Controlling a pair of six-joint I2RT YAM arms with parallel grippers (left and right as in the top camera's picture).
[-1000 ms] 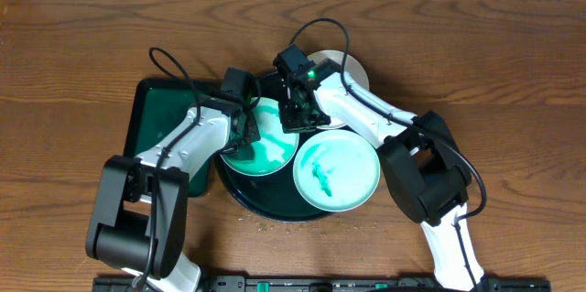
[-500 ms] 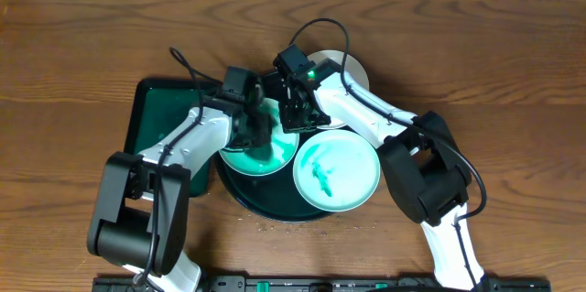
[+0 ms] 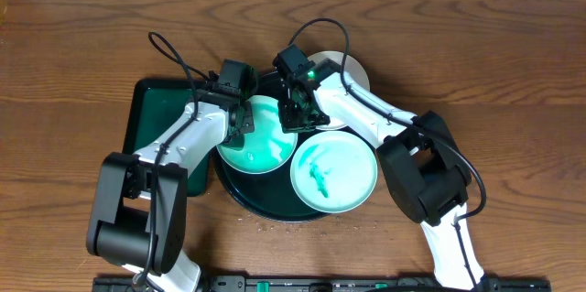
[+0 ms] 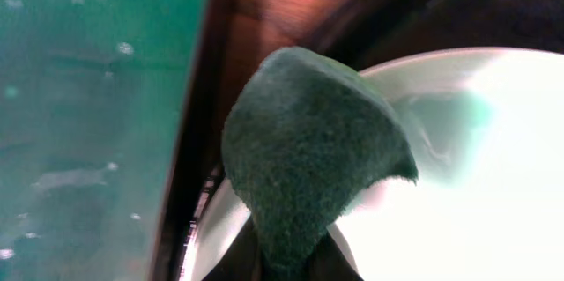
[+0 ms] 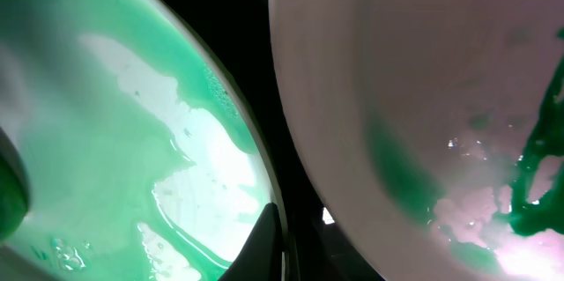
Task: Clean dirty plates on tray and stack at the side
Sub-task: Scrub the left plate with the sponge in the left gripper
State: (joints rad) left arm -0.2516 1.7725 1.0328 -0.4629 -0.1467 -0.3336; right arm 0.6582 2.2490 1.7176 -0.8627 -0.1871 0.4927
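The black round tray point(image 3: 275, 202) holds two pale plates. The left plate point(image 3: 265, 141) carries a wide teal smear; it also shows in the left wrist view point(image 4: 476, 166) and the right wrist view point(image 5: 115, 140). The right plate point(image 3: 334, 173) has a small dark teal smear. The white plate point(image 3: 346, 70) lies at the back, partly under my right arm. My left gripper point(image 3: 240, 120) is shut on a dark green sponge point(image 4: 308, 149) at the left plate's left edge. My right gripper point(image 3: 295, 120) pinches that plate's right rim point(image 5: 269, 228). A second smeared pale plate point(image 5: 423, 96) lies beside it.
A rectangular dark green tray point(image 3: 151, 113) lies just left of the black tray and fills the left of the left wrist view point(image 4: 88, 96). Brown wooden table point(image 3: 494, 63) surrounds everything. Cables loop above both wrists.
My left gripper swept the sponge toward the left plate's middle, then back to its left edge. My right gripper stayed on the plate's rim.
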